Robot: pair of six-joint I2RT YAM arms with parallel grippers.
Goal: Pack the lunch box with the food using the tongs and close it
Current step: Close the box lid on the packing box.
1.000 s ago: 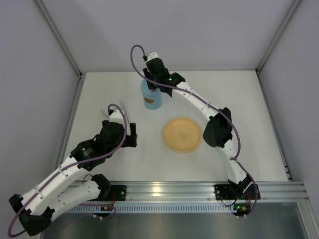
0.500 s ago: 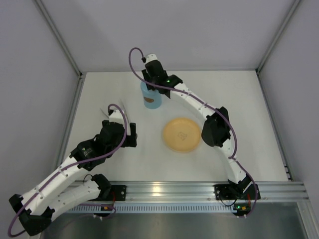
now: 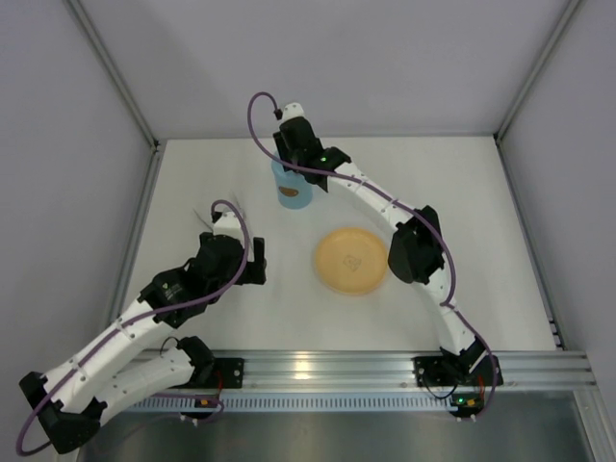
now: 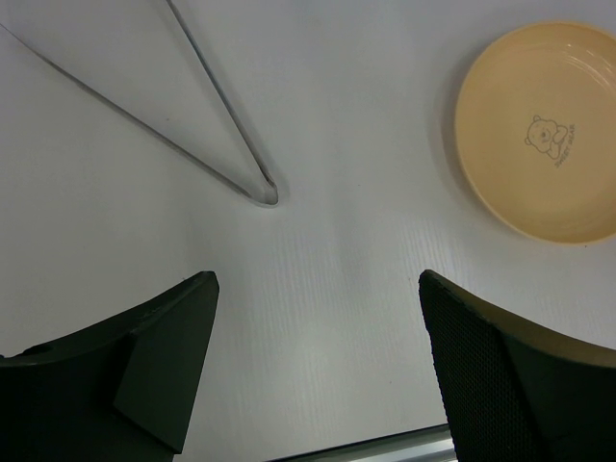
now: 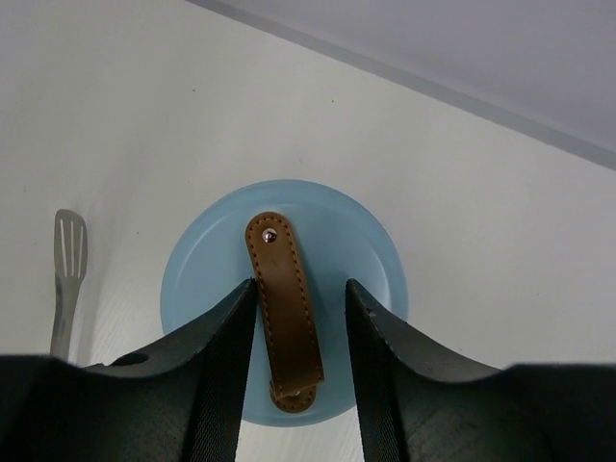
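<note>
- Top external view: lunch box (image 3: 298, 198), a light blue cylindrical tub, taller than wide, with a small brown mark on its side. It stands upright toward the far side of the white counter (image 3: 462, 212), left of centre.
- Right pincer (image 3: 293, 160): directly over the top of the tub, arm reaching in from the right.
- Right wrist view: lid (image 5: 197, 274) seated on the tub, a flat round disc in the same light blue.
- Strap (image 5: 281, 308): tan-brown leather-look loop across the lid, pale stitching along both edges, one metal rivet at the far end.
- Right pincer (image 5: 300, 298), state: released, fingers narrowly parted astride the strap. One finger's edge meets the strap and a sliver of lid shows before the other.
- Slotted metal tip (image 5: 69, 252): flat on the counter beside the tub. Whether it belongs to the tongs cannot be told.
- Left wrist view: tongs (image 4: 268, 197), two slim silvery arms joined in a narrow V, lying flat on the counter, bend nearest the camera.
- Left pincer (image 4: 318, 289): released, fingers wide apart above bare counter, near the tongs' bend, touching nothing.
- Plate (image 4: 520, 183): yellow-orange, round, shallow, small bear drawing (image 4: 551, 141) at its centre. It lies well apart from the tongs, nearer the arm bases than the tub.
</note>
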